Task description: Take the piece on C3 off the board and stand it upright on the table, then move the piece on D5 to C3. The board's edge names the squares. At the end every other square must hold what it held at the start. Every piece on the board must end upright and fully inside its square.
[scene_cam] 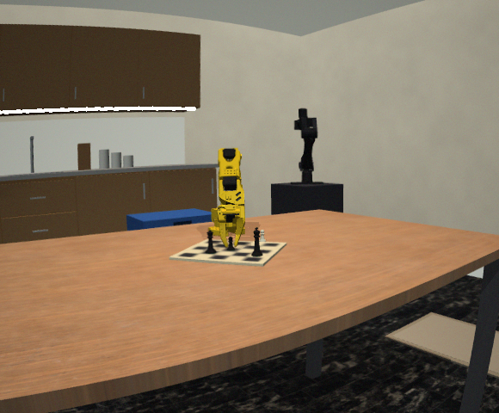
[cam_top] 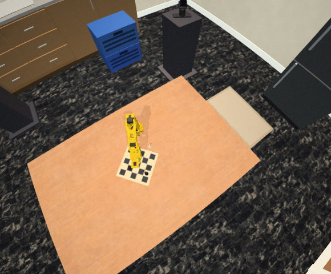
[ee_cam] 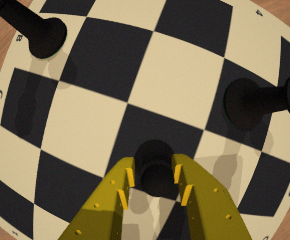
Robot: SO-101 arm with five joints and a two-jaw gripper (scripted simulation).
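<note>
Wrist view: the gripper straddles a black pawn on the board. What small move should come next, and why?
Probably open the jaw wider before lifting. The gripper is only slightly open, close on both sides of the black pawn, which stands upright on the board. The white piece already stands on the table beside the board. Rising now could drag or tip the pawn.
</note>
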